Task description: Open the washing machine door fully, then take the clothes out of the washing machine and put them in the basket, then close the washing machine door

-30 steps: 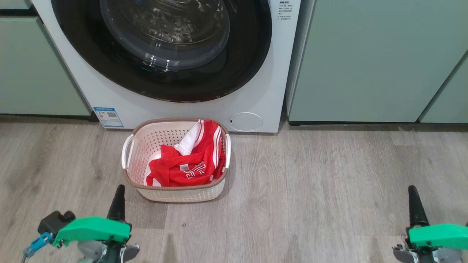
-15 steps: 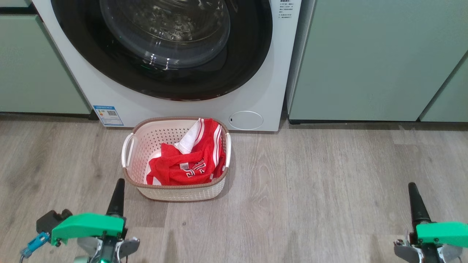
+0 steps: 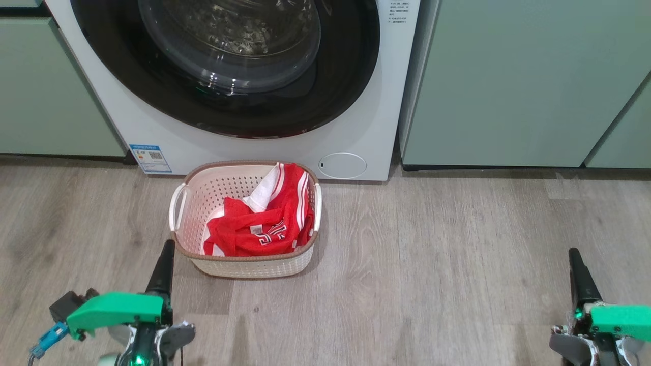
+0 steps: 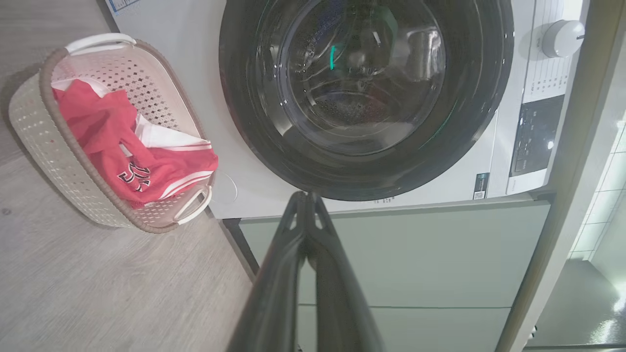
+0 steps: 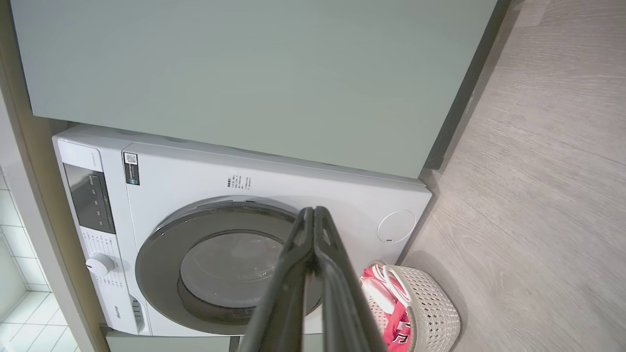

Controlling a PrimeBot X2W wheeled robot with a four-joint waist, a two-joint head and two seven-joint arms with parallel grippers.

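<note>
Beyond the basket [image 3: 254, 268] of clothes [image 3: 254, 231], the washing machine door [image 3: 351, 76] looks shut, so my left gripper [image 3: 166, 256] and right gripper [image 3: 575, 260] idle near, jaws together.

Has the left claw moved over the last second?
Yes. The left claw has edged forward, up the head view: its tip now reaches further up the near-left corner of the basket than before.

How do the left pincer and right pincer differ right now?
In the head view the left pincer ends beside the basket, at its near left corner; the right pincer is far to the right, over floor. A black block with a blue plug flanks the left pincer's green cover; the right pincer's cover is cut by the frame edge. Both are shut and empty.
</note>
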